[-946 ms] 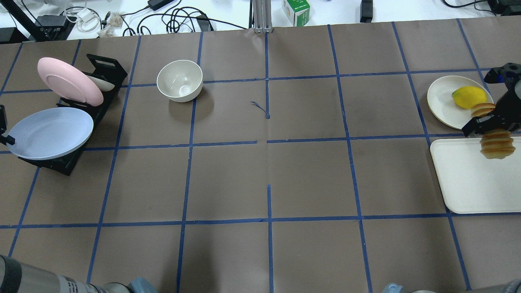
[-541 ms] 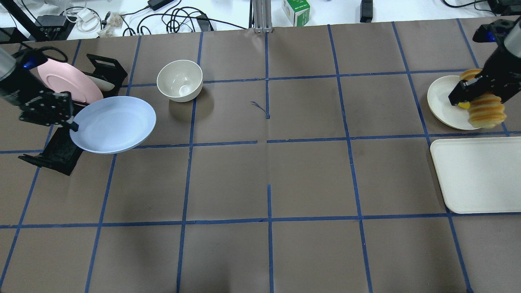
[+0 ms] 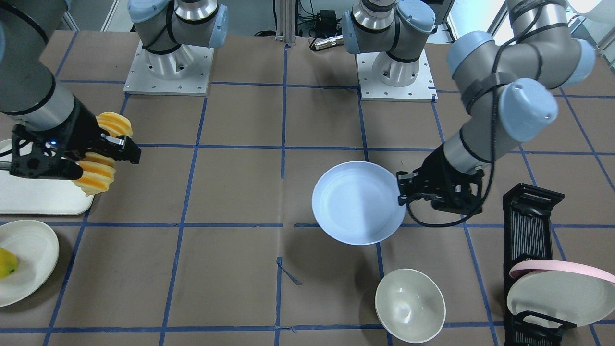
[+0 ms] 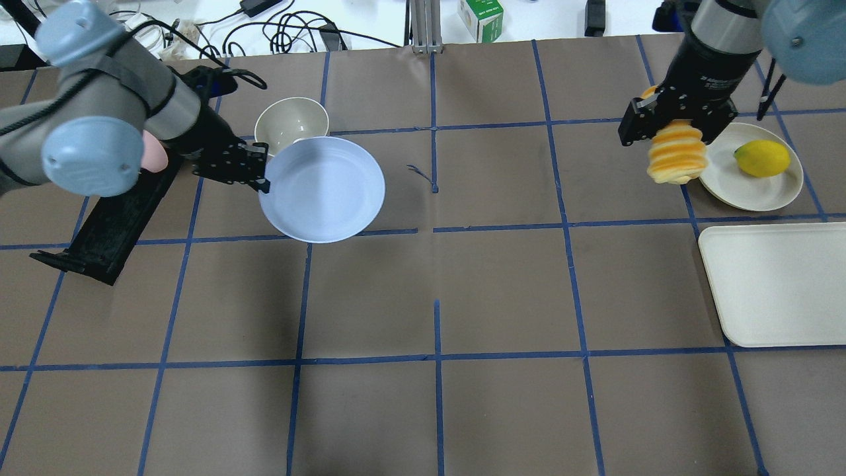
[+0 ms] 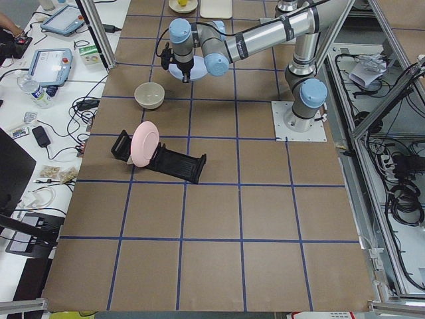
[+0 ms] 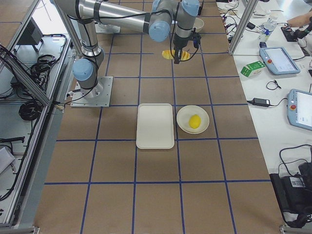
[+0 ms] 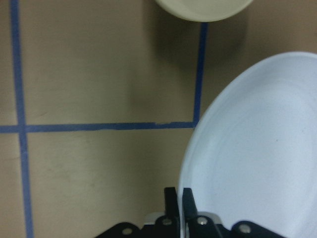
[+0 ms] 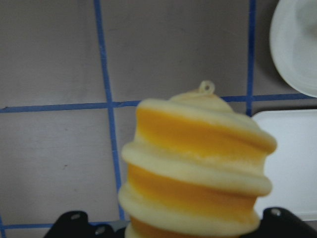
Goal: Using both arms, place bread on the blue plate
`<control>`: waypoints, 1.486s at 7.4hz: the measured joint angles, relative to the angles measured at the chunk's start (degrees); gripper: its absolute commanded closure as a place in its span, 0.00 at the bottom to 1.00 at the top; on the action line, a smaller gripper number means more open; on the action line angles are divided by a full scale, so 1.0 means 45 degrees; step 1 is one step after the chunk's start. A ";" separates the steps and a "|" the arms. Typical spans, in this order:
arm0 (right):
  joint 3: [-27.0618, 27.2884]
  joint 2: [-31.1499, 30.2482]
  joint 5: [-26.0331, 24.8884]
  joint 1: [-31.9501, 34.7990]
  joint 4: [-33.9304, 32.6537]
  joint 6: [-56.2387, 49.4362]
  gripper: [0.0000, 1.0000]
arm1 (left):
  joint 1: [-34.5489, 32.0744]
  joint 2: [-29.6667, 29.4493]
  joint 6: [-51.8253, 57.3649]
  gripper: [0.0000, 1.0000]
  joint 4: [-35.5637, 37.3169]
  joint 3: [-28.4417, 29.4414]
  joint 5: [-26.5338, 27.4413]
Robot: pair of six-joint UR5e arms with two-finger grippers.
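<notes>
1. The left tool (image 4: 263, 180) is clenched on the rim of the blue plate (image 4: 324, 188). It holds the plate level above the bench (image 4: 436, 410), apparently to receive the bread.
2. The right tool (image 4: 673, 129) grasps the bread (image 4: 675, 157) mid-length. The bread hangs clear of the bench, beside the lemon (image 4: 761, 158) and well apart from the blue plate.

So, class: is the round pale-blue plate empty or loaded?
Empty: the round pale-blue plate is bare inside; the ridged orange-yellow bread is apart, held in the right gripper.

Brown table (image 4: 502, 410) gridded with blue tape (image 4: 437, 357); cables (image 4: 291, 30) on white bench (image 4: 373, 20) beyond.
</notes>
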 measured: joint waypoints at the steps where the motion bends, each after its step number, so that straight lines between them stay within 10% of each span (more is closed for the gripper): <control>1: 0.0037 0.0158 0.0383 0.0195 -0.0037 0.0116 1.00 | -0.0710 -0.0633 -0.0227 1.00 0.1253 -0.0429 -0.0515; 3: 0.0134 0.0297 0.1084 0.0380 -0.0284 0.0195 1.00 | -0.2051 -0.2042 -0.0758 1.00 0.3190 -0.0735 -0.1021; 4: 0.0199 0.0525 0.1441 0.0659 -0.0545 0.0292 1.00 | -0.2467 -0.2575 -0.1067 0.83 0.3935 -0.0808 -0.1049; 5: 0.0245 0.0964 0.1645 0.1084 -0.1119 0.0642 1.00 | -0.2746 -0.2980 -0.1293 0.01 0.4298 -0.0896 -0.1061; 8: 0.0311 0.1870 0.1799 0.1713 -0.2297 0.1540 1.00 | -0.2942 -0.2744 -0.1327 0.00 0.3704 -0.0573 -0.0273; 11: 0.0555 0.2918 0.1834 0.2859 -0.3839 0.2862 1.00 | -0.2972 -0.0949 -0.1289 0.00 -0.1734 0.1819 0.1461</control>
